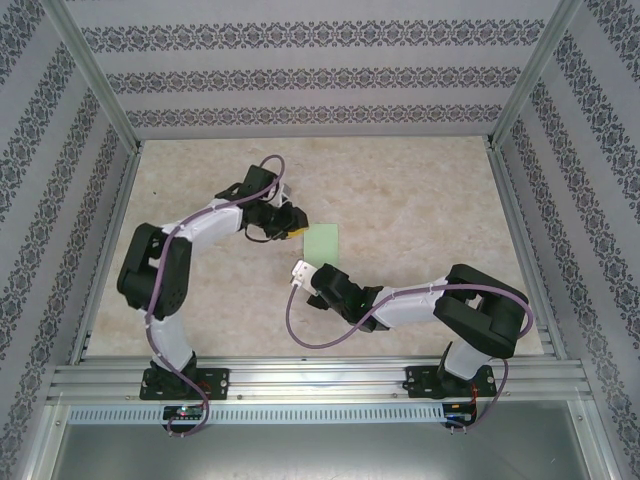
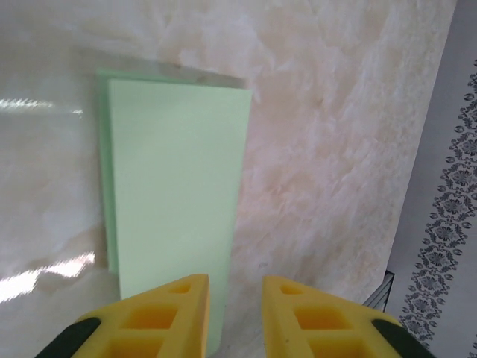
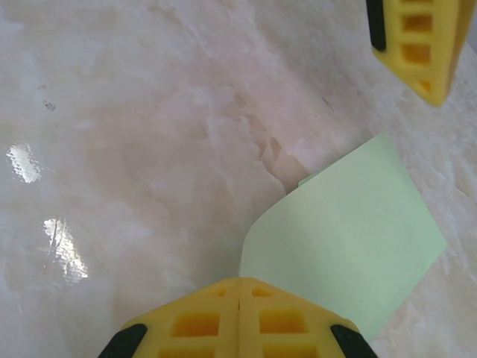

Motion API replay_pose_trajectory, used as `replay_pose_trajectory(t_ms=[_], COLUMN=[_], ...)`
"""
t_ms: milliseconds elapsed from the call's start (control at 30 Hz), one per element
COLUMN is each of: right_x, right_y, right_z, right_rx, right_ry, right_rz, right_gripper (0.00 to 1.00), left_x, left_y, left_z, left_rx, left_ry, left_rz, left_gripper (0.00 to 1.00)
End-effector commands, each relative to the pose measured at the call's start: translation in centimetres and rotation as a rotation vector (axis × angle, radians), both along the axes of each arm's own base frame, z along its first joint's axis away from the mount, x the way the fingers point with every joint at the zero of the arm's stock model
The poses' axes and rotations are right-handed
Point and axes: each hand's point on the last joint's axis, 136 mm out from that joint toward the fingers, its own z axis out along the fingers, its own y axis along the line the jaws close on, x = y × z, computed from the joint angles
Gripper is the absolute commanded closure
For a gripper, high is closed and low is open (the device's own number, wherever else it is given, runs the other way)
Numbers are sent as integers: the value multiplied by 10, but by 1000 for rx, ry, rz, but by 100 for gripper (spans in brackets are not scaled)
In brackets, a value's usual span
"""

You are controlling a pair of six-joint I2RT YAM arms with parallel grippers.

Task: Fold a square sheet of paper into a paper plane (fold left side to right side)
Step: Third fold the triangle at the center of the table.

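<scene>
The sheet of paper (image 1: pixel 322 243) lies on the table as a narrow pale green rectangle, folded in two. In the left wrist view the paper (image 2: pixel 175 179) shows two layers, the lower one peeking out along the left and far edges. My left gripper (image 1: pixel 293 230) hovers at its left end, open (image 2: pixel 235 294), with bare table in the gap and the paper's edge under one finger. My right gripper (image 1: pixel 300 273) is shut (image 3: pixel 238 283), its tips at the paper's (image 3: pixel 350 239) curled-up near edge, which is pinched between them. One left finger (image 3: pixel 417 45) shows beyond.
The marbled table (image 1: pixel 420 200) is bounded by patterned walls (image 2: pixel 447 224) and aluminium posts. A metal rail (image 1: pixel 320 380) runs along the near edge by the arm bases. There is open surface to the right of and behind the paper.
</scene>
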Motion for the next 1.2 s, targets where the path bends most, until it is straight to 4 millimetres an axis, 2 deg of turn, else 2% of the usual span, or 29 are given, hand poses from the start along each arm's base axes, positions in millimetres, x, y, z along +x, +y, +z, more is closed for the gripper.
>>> replay_pose_trajectory(t_ms=[0,267,567,1167], right_x=[4,4,1,-1], right_y=[1,2,7,17], right_z=[-1,-4,-7,-10], right_rx=[24,30,43,94], right_ry=[25,45,86,175], right_rz=[-16,-27,-16,-7], right_gripper=[100,100,100,100], left_x=[4,16,16,12], left_y=[-24,-41,-32,-29], left_z=[-8,-43,-74,-90], left_rx=[-35,-7,81,112], left_ry=[-2,48,85,114], left_rz=[-92,-125,-112,-119], left_gripper=[75,77,78,79])
